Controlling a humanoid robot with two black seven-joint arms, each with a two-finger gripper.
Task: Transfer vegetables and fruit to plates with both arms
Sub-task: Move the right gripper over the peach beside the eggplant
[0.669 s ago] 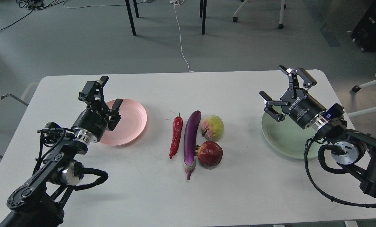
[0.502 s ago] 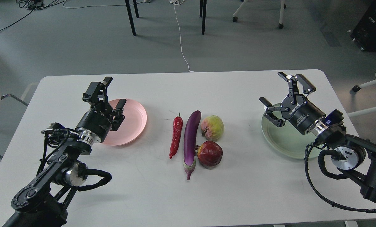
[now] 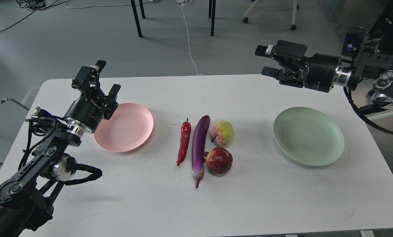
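Chili [image 3: 184, 142] lies lengthwise right of the empty, released left gripper [image 3: 100, 80]; right gripper [image 3: 265, 60], also released, hovers farther away.

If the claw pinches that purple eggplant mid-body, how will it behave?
The eggplant looks glossy, so it may slip between the fingers. It is long and narrow, so an off-centre pinch could let one end droop. Nudged sideways, it would probably roll into the chili pepper.

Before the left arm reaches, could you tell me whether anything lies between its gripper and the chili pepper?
Only the empty pink plate lies between the left gripper and the chili pepper; being shallow, it should be easy to pass over.
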